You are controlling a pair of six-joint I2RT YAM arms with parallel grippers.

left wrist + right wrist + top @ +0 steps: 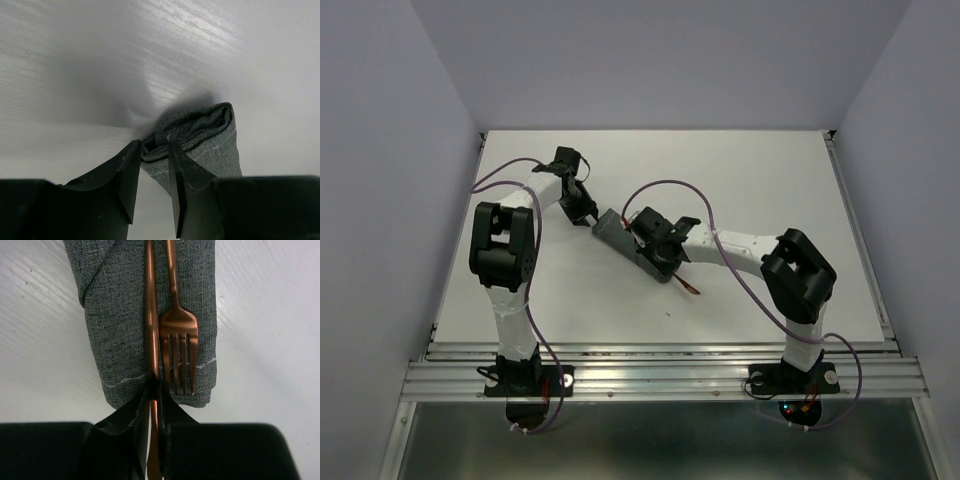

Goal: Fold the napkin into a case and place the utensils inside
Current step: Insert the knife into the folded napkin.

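Overhead, a white table [770,180] carries little besides the arms. Purple cables [670,185] loop above them, and a metal rail [660,375] runs along the 6 o'clock edge. The right gripper partly covers the grey case [617,238], which lies mid-table with its long axis running from 10 to 4 o'clock.

From the right wrist, a fork [177,335] lies on the case, tines toward 6 o'clock and handle toward 12. A thin utensil [150,315] lies parallel at its 9 o'clock side.

The right gripper [156,390] is clamped on that thin utensil, its forearm reaching toward 10 o'clock. The left gripper [153,145] has its elbow folded high and is closing on the case's 10 o'clock end.
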